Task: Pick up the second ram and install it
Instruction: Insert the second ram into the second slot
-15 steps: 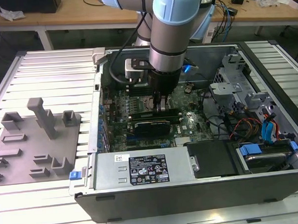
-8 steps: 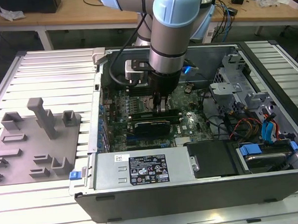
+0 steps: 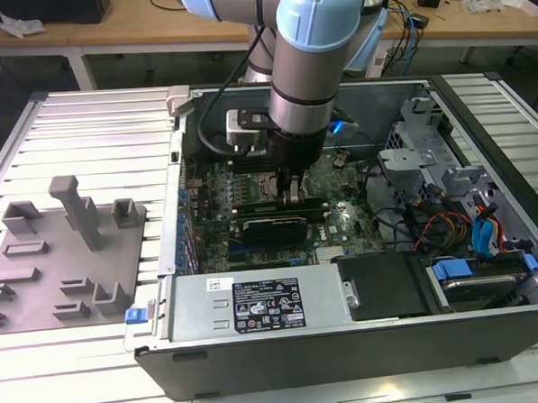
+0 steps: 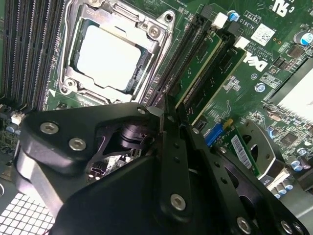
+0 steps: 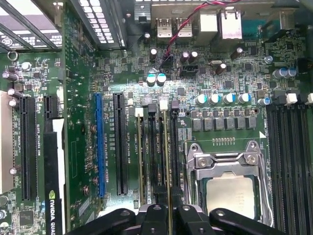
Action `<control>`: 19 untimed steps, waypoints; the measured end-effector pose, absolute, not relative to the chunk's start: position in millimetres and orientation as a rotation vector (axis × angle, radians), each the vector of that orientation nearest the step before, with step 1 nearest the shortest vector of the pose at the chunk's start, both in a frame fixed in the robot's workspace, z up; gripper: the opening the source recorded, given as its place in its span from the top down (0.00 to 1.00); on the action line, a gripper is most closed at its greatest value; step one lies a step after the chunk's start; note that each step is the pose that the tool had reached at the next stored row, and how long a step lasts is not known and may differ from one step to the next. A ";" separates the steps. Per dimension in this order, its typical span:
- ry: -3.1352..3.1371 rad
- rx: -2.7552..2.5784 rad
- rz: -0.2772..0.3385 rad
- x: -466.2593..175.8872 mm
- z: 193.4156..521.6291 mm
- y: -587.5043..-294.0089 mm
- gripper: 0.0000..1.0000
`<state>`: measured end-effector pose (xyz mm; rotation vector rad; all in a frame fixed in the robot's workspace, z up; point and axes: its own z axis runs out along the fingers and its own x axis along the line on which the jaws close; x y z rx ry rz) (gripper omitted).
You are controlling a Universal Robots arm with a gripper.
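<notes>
**Gripper** (image 3: 291, 193): black, on the arm reaching down into the open computer case (image 3: 349, 351). In both wrist views we see its fingers drawn together over a thin upright board. They appear to be pinching its top edge, though the contact itself is partly hidden by the finger bodies (image 4: 173, 110) (image 5: 168, 213).

**The second ram** (image 4: 200, 61): green stick, standing edge-up in the memory slot just beside the CPU socket (image 4: 110, 54). In the first wrist view we see it edge-on as a narrow pale line (image 5: 167, 156) running away from the fingertips. We cannot tell whether it is fully seated.

**Other ram stick** (image 4: 222, 73): green, upright, two slots over on the side away from the socket.

**Empty memory slots** (image 5: 288, 156): long and black, on the far side of the socket from the sticks.

**Expansion card** (image 3: 275, 226): black, lying near the gripper, toward the near edge of the board.

**Writing:** a white sticker (image 4: 264, 34) and white printed lettering sit on the motherboard. A large black-and-white label (image 3: 267, 305) covers the silver power supply at the near side of the case.

**Grey fixture** (image 3: 64, 257): slotted, with upright posts, on the slatted table (image 3: 94, 129) at the exterior view's left, well apart from the gripper.
</notes>
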<state>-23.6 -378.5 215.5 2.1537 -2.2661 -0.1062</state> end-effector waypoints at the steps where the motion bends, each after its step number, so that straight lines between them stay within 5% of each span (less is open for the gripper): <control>1: -2.266 2.154 -0.106 -23.6 215.5 -378.5 0.85; 2: -2.266 2.154 -0.106 -23.5 216.3 -378.5 0.79; 8: -2.266 2.154 -0.105 -23.5 244.8 -377.0 0.79; 11: -2.265 2.154 -0.105 -23.4 258.0 -375.7 0.89; 19: -2.265 2.153 -0.105 -23.5 270.8 -375.4 0.89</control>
